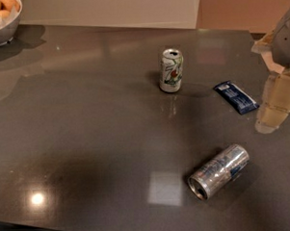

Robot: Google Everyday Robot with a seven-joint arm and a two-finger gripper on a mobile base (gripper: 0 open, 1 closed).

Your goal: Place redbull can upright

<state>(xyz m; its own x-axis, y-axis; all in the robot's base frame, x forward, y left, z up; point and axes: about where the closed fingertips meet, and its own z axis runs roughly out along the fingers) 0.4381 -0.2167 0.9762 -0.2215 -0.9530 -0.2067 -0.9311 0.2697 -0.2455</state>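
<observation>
The redbull can (219, 171) lies on its side on the dark glossy table (87, 115), front right. It is slim and silver-and-blue, with its open top facing the front left. My gripper (277, 95) comes in at the right edge of the view. It hangs behind and to the right of the can, well apart from it, and holds nothing that I can see.
A shorter white can with green and red print (171, 70) stands upright at the middle back. A flat dark-blue snack wrapper (236, 97) lies between it and my gripper. A bowl of round fruit (1, 20) sits at the far left corner.
</observation>
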